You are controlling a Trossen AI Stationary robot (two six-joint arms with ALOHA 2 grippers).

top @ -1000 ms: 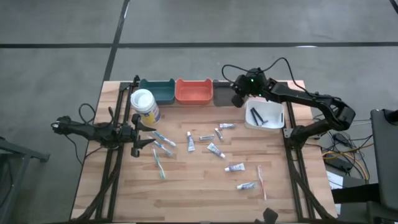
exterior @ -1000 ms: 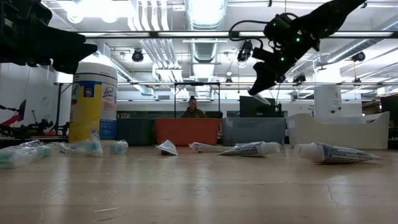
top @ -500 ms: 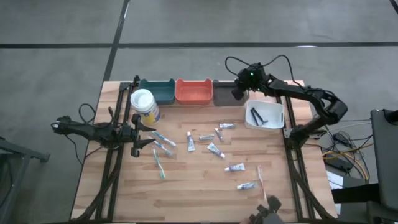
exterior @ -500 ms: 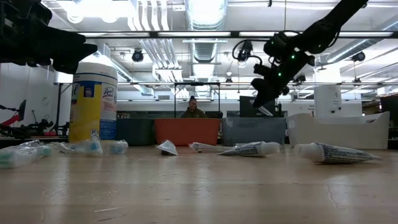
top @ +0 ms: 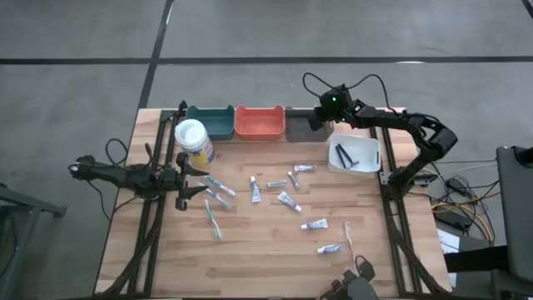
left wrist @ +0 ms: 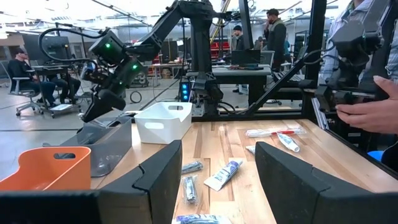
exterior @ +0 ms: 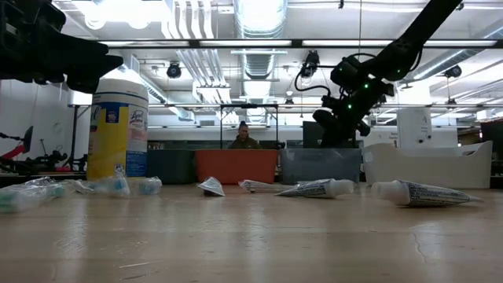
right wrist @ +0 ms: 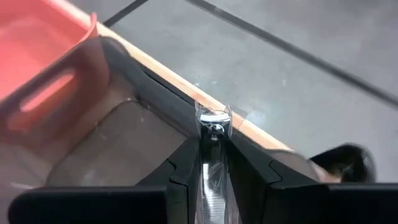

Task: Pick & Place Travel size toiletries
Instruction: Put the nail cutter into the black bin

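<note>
The right gripper pinched a clear-wrapped toiletry above the grey bin; I'd have lowered it inside before letting go. The left gripper waited half open beside the loose tubes.

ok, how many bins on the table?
4: teal bin, orange bin and grey bin in a row along the far edge; white bin by the right edge. None looks hidden.

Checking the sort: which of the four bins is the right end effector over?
The grey bin, third in the back row beside the orange bin; the right end effector hangs above it, shut on a clear-wrapped item.
</note>
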